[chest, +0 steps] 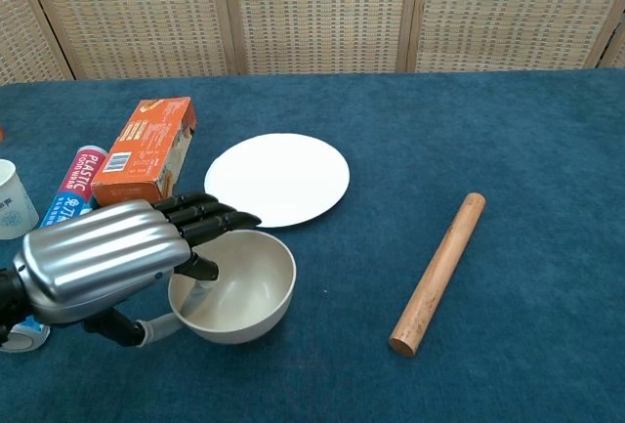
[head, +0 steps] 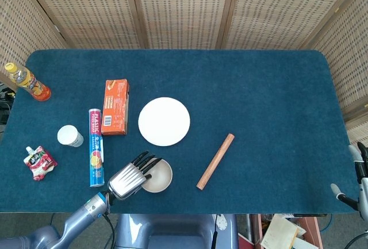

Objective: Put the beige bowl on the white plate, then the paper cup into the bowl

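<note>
The beige bowl [head: 161, 178] [chest: 249, 281] sits on the blue cloth near the front edge, just in front of the white plate [head: 164, 121] [chest: 278, 177], which has nothing on it. My left hand [head: 131, 177] [chest: 107, 257] is at the bowl's left rim. Its dark fingers reach over the rim, one dips inside, and the thumb presses the outer wall. The paper cup [head: 69, 136] [chest: 12, 213] stands upright far to the left. My right hand [head: 357, 183] hangs off the table's right edge with its fingers apart and nothing in them.
A wooden rolling pin [head: 215, 161] [chest: 439, 272] lies diagonally right of the bowl. An orange box [head: 115, 106] [chest: 146, 149] and a plastic wrap roll [head: 96, 147] [chest: 78, 181] lie left of the plate. A juice bottle [head: 27, 81] and a red pouch [head: 39, 163] are at the far left.
</note>
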Motion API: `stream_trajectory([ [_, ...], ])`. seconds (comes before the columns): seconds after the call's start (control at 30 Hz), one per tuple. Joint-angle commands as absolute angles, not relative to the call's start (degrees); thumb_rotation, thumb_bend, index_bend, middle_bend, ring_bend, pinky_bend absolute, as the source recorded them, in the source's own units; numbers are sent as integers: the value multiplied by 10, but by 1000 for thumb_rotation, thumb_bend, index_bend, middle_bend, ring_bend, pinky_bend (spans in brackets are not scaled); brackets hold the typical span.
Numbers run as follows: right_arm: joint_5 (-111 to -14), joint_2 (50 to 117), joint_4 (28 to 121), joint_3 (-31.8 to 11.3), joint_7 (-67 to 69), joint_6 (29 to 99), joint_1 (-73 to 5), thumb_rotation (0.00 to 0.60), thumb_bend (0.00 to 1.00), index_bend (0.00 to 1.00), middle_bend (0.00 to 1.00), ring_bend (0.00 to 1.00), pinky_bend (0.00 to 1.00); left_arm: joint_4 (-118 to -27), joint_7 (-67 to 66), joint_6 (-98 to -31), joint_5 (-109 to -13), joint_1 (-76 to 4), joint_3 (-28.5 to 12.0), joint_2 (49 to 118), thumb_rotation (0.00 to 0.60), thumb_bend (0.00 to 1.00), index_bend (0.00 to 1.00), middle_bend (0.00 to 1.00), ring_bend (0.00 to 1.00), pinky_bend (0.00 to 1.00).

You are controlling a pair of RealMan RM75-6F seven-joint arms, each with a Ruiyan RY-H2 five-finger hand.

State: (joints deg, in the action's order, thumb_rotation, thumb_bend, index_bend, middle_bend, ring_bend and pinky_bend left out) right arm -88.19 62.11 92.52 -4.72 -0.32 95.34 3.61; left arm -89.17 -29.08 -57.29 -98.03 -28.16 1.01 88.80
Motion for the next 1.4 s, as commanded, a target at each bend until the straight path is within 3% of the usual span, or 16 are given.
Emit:
stream_trajectory([
  [0.03,-882,621,925,-47,-2,954,36,600,169,0,0,0,0,-899,-287,-578,-975,-285,4,879,600,407,618,0,0,0],
  [0.37,-881,619,923,-48,6,952,36,600,169,0,0,0,0,-939,-288,-594,-926,-303,-57,812,600,408,622,0,0,0],
  [0.6,-876,615,917,-48,26,947,35,600,169,0,0,0,0,-934,-303,-563,-846,-329,-106,791,600,408,623,0,0,0],
  [0.83,-873,614,910,-48,43,939,33,600,169,0,0,0,0,-896,-341,-532,-771,-367,-134,824,600,408,623,0,0,0],
  [1.4,-860,611,895,-50,79,926,30,600,169,0,0,0,0,-788,-446,-503,-608,-452,-158,935,600,409,623,0,0,0],
])
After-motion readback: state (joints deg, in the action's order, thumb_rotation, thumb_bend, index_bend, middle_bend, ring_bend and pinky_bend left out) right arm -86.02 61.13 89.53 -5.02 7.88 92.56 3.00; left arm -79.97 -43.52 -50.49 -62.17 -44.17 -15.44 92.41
